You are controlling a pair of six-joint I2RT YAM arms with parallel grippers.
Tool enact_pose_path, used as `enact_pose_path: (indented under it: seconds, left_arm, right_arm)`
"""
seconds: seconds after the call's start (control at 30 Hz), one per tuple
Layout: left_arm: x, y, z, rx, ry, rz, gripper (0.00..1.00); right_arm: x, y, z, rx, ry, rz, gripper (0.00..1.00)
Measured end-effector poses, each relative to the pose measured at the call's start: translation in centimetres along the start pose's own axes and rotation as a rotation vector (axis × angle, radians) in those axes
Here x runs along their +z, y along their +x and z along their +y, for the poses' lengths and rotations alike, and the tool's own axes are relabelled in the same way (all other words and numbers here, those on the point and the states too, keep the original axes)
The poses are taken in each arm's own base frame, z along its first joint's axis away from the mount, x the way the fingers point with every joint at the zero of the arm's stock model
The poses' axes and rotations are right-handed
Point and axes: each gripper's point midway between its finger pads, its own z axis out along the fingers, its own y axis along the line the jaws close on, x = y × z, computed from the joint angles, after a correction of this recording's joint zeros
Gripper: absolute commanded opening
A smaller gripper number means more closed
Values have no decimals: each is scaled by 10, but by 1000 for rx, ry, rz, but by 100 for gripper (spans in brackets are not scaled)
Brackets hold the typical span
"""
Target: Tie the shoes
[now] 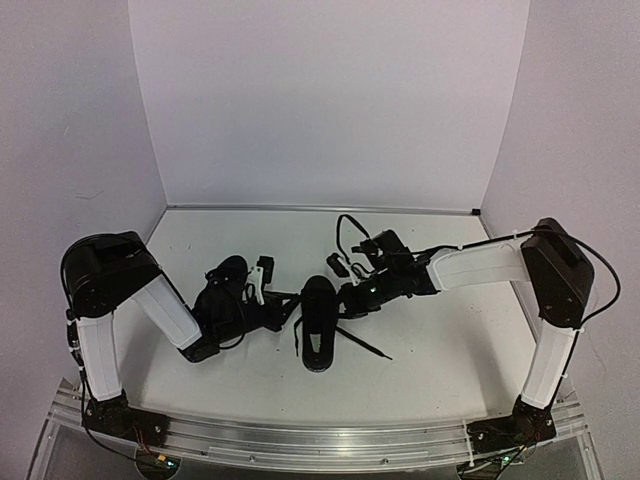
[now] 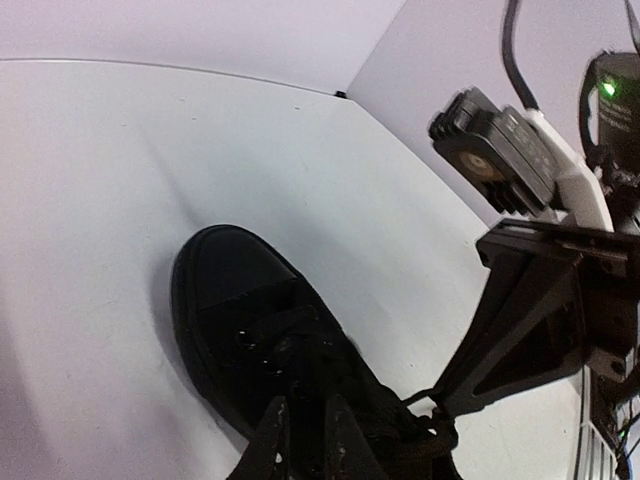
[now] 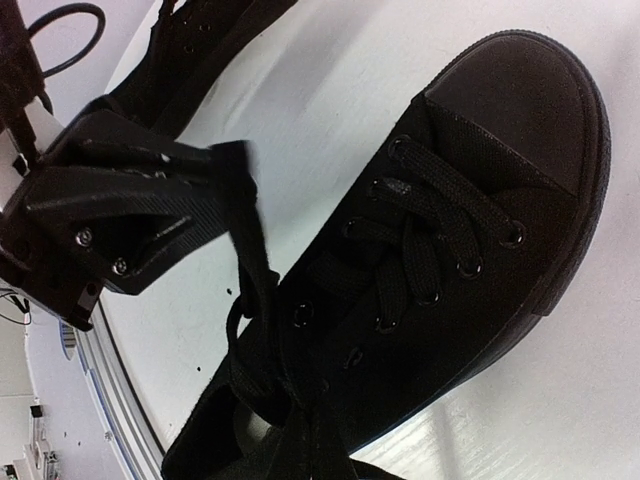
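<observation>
One black shoe point(image 1: 318, 335) lies in the middle of the table, toe away from the arm bases; it also shows in the left wrist view point(image 2: 250, 320) and the right wrist view point(image 3: 480, 200). The second shoe point(image 1: 225, 282) lies to its left, partly under my left arm. My left gripper point(image 1: 290, 305) is at the middle shoe's left side, fingers nearly together on a thin black lace point(image 3: 245, 215). My right gripper point(image 1: 345, 297) is at its right side, tip pinched on another lace strand point(image 2: 425, 398). A loose lace end point(image 1: 368, 346) trails right on the table.
White walls enclose the table at the back and both sides. The right arm's black cable point(image 1: 350, 235) loops above the table behind the shoes. An aluminium rail point(image 1: 320, 440) runs along the near edge.
</observation>
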Motion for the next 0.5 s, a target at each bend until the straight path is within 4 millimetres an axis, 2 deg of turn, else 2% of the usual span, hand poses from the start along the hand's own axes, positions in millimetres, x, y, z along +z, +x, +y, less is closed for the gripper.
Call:
enact_pose_path:
  seconds: [0.27,0.4,0.5]
  left_arm:
    - [-18,-29,17,22,-194,-1,32]
    - [-24,-36,18,109,-242,51,34]
    - [-27,-39,9,226,-213,109,32]
  right_arm:
    - [0,0,1,1,-5,0,0]
    - [0,0,2,1,-7,0,0]
    - [-1,0,2,4,-9,0,0]
